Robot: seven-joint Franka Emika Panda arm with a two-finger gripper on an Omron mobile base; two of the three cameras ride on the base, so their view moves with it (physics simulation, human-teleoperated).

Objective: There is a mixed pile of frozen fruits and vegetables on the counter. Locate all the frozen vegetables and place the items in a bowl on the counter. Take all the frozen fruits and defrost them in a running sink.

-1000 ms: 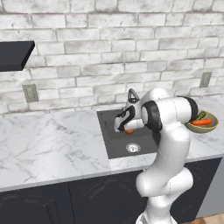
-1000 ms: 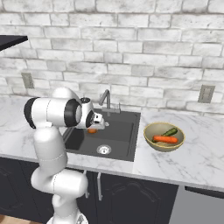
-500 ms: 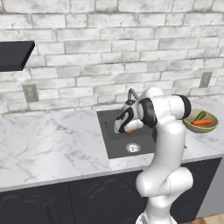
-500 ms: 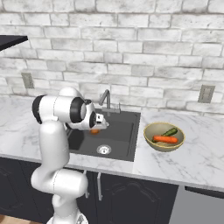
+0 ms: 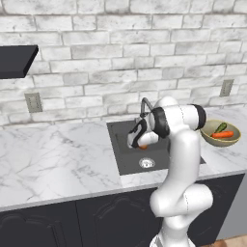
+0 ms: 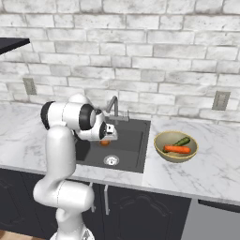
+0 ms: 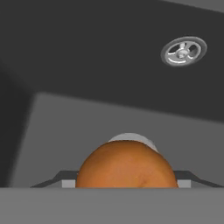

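The arm rises from its base, bends at the shoulder and reaches forward and down over the sink (image 5: 126, 159), the wrist tipped toward the basin. The gripper (image 5: 140, 143) hangs above the basin, near the faucet (image 6: 113, 105), clamped on the orange fruit (image 7: 127, 165) (in the hand view the ball sits right at the fingers, with the black sink floor and the silver drain (image 7: 183, 50) beyond it). From the right base view the fruit (image 6: 105, 142) peeks out just under the hand. On the countertop (image 6: 206, 171) right of the sink, the bowl (image 6: 176, 146) holds the carrot (image 6: 177, 149) and the green stick (image 6: 182, 141).
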